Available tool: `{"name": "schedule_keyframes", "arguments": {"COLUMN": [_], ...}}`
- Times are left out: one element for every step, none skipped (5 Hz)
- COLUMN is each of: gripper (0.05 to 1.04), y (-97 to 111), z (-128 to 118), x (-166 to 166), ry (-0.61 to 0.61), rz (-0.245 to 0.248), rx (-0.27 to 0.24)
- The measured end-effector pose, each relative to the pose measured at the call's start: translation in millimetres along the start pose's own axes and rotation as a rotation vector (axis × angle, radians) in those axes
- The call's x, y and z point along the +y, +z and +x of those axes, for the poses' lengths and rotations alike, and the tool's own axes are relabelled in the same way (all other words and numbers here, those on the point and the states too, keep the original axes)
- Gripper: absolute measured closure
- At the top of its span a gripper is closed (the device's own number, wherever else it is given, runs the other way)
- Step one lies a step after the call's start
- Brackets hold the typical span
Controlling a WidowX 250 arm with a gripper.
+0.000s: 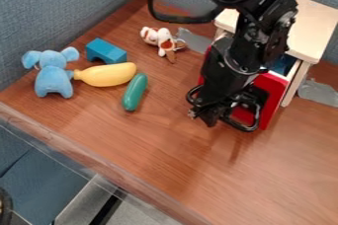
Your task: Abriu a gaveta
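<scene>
Drawer [272, 95], red front, right of centre: it's out from the pale cabinet [310, 26], partly open, with some blue visible inside between front and cabinet. I'm the black gripper [221, 112], hanging down right at that red front and covering part of it. Jaws: can't tell whether they're apart or together, or whether they have hold of anything; can't confirm contact with the front either.

Rest, on the brown bench [139, 150], left side: blue plush animal [54, 77] with round ears, farthest left. Yellow toy [109, 74], its narrow end at the plush's arm. Blue block [105, 51] just behind the yellow one. Green toy [135, 92], long, lying beside the yellow toy's fat end. White-and-brown plush [160, 40] farther back, near a piece of grey tape [193, 40]. More grey tape right of the cabinet. Blue-grey partition [66, 17] behind the toys.
</scene>
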State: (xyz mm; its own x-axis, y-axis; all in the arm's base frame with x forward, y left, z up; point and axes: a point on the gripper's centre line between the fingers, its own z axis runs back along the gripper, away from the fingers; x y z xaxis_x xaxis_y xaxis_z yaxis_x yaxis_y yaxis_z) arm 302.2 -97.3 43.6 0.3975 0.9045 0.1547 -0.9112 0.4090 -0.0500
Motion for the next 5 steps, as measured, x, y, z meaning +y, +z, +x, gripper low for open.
{"name": "schedule_keyframes", "arguments": {"gripper": [0.828, 0.828, 0.828, 0.828, 0.773], "y": [0, 0, 1, 1, 1], "z": [-3, -3, -6, -6, -7], "x": [4, 8, 13, 15, 18], "ry": [-0.013, -0.018, -0.024, -0.028, -0.035], "rz": [-0.011, -0.004, 0.0, 0.004, 0.005], "rx": [-0.007, -0.01, -0.013, -0.016, -0.018]}}
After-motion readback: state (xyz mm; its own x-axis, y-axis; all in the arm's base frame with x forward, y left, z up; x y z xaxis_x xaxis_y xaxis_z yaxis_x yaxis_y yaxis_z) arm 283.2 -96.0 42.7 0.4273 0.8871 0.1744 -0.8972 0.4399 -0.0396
